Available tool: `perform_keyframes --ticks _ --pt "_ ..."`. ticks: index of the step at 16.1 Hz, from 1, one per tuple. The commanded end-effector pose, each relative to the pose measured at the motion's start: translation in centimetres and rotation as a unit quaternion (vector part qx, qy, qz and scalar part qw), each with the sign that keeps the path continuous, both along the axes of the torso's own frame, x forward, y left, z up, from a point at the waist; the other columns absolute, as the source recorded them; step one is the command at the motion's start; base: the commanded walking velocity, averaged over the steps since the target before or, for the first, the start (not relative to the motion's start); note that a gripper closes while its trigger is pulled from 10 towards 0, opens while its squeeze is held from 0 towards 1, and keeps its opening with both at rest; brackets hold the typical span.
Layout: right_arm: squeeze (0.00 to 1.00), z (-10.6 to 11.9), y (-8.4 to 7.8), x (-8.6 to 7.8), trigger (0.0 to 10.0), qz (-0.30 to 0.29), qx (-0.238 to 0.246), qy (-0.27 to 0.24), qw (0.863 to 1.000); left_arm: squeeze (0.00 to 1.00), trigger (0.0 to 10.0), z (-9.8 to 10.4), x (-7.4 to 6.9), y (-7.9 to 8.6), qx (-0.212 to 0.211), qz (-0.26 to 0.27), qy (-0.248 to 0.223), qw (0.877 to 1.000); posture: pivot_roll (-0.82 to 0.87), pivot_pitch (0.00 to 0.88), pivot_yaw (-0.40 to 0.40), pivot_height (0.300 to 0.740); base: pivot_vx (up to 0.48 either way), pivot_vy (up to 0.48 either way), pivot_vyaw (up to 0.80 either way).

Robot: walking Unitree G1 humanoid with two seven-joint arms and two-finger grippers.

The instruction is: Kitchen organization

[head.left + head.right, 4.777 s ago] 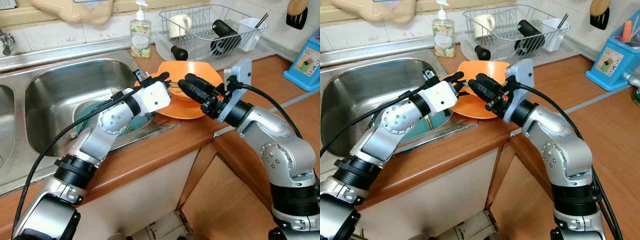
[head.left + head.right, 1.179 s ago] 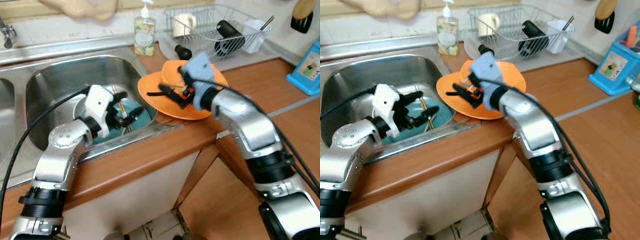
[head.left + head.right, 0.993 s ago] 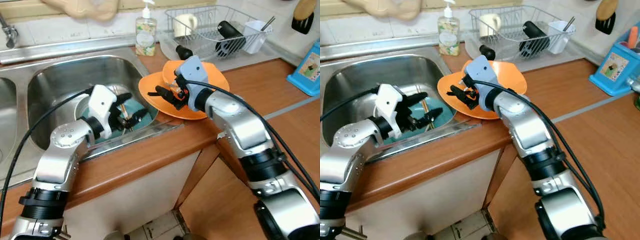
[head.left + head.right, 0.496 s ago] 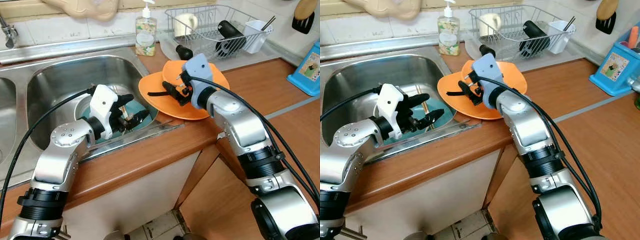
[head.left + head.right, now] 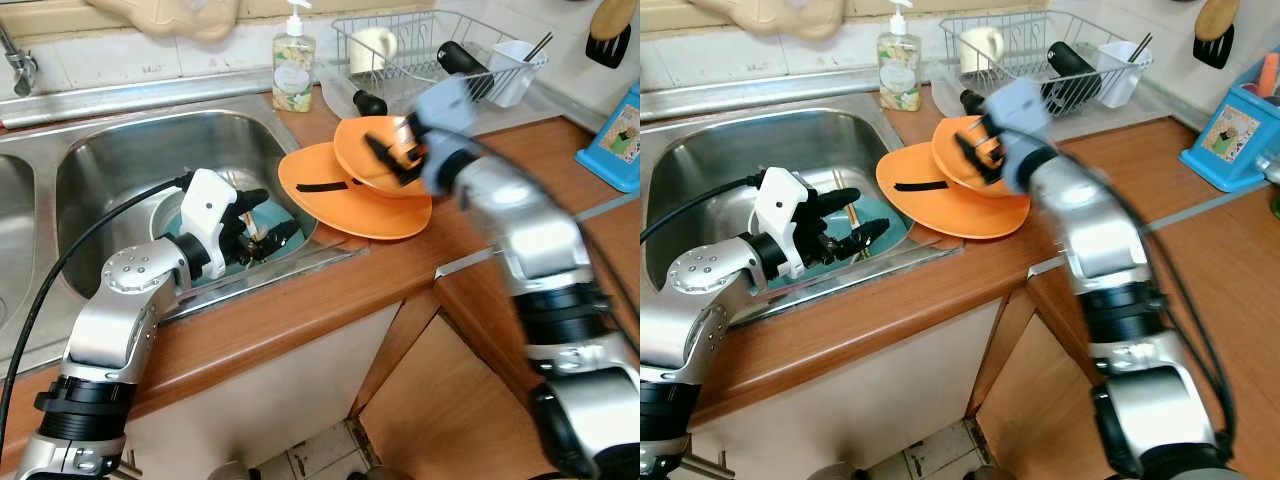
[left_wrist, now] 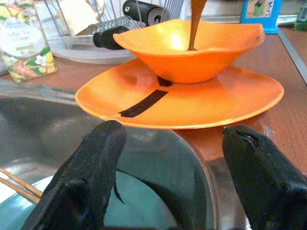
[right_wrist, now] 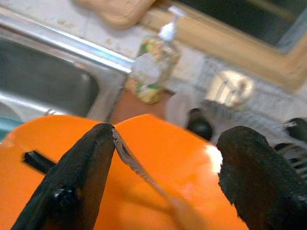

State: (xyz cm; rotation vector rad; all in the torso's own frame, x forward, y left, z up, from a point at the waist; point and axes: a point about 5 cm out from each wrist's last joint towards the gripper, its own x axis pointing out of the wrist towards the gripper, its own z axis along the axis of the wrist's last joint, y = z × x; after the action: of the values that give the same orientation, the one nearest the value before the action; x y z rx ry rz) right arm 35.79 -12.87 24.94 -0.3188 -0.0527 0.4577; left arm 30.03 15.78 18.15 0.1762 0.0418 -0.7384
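An orange plate (image 5: 340, 200) lies on the wooden counter beside the sink, with a black strip (image 5: 322, 186) on it. On its far side sits an orange bowl (image 5: 390, 175). My right gripper (image 5: 388, 155), blurred, hovers over the bowl. In its wrist view the right gripper (image 7: 169, 139) is open, and a thin brown utensil (image 7: 144, 172) slants from one finger down into the bowl; I cannot tell if it is held. My left gripper (image 5: 272, 213) is open above the sink, over a teal plate (image 6: 139, 211) with chopsticks (image 6: 19, 182).
A soap bottle (image 5: 293, 72) stands behind the sink (image 5: 120, 150). A wire dish rack (image 5: 440, 55) with a cup and utensils is at the back right. A blue box (image 5: 618, 135) sits at the far right. The counter front edge drops to the floor.
My right gripper has moved back and is still over the bowl. The black strip stays on the plate. The left gripper has moved left and down to over the sink and opened.
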Motion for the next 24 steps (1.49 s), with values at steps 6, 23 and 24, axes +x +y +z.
perform_keyframes --ticks 6,23,24 --pt "0.00 1.4 -4.5 -4.0 10.0 -0.023 -0.015 -0.012 1.000 0.00 10.0 0.4 -0.1 -1.3 -0.002 -0.029 -0.002 1.000 -0.20 0.000 -0.002 0.740 0.000 0.000 0.00" --pt "0.00 -4.7 -0.4 -6.3 10.0 -0.080 0.072 0.050 0.993 0.00 10.0 -0.2 -1.6 -4.3 -0.029 -0.080 0.014 0.996 -0.19 0.000 -0.012 0.740 0.000 0.000 0.00" --pt "0.00 -5.2 -0.8 -6.1 6.9 -0.117 0.103 0.059 0.986 0.00 10.0 -0.2 -1.8 -4.4 -0.029 -0.081 0.015 0.996 -0.18 0.000 -0.020 0.740 0.000 0.000 0.00"
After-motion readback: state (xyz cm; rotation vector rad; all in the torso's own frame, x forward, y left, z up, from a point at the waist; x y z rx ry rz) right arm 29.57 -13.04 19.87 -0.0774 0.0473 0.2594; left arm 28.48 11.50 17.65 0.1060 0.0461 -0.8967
